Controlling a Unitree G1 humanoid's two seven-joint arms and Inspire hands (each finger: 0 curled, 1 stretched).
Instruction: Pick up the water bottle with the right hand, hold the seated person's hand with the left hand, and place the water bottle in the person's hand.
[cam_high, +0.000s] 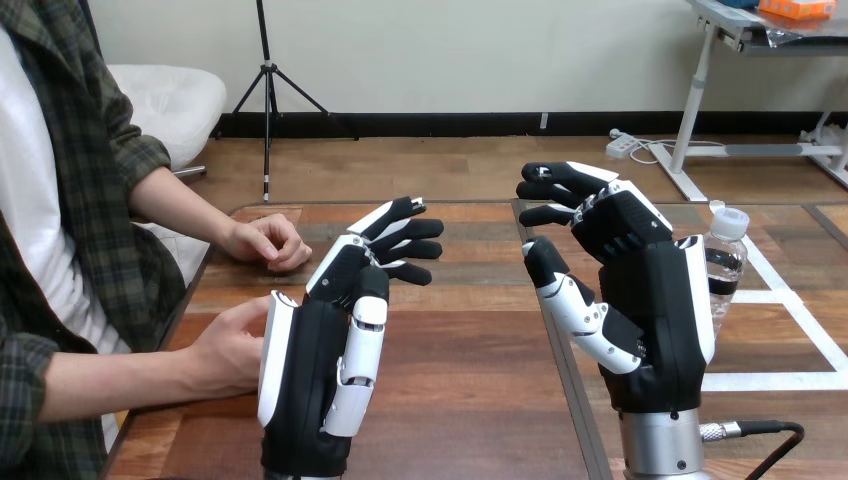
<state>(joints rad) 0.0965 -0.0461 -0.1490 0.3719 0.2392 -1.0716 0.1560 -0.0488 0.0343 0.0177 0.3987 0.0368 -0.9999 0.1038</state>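
A pale wall (450, 50) spans the far side, with a black baseboard (450, 123) at its foot. The floor (420, 165) is wood planks. A black tripod (267, 80) stands far left, beside a white seat (170, 100). Far right, a white-legged desk (730, 22) bears an orange box (797, 8); a power strip (622, 145) lies near its leg.

The left hand (320, 350), black with white shells, stands upright over the brown wooden worktop (470, 400), its fingers loosely spread and empty. Just beside its outer edge lies the person's nearer hand (225, 345), partly hidden behind it; whether the two touch cannot be told. The person's farther hand (265, 243) rests on the worktop beyond it, apart. The right hand (650, 290) is raised, fingers relaxed and empty, with the clear plastic white-capped water bottle (727, 262) upright just behind its outer side.
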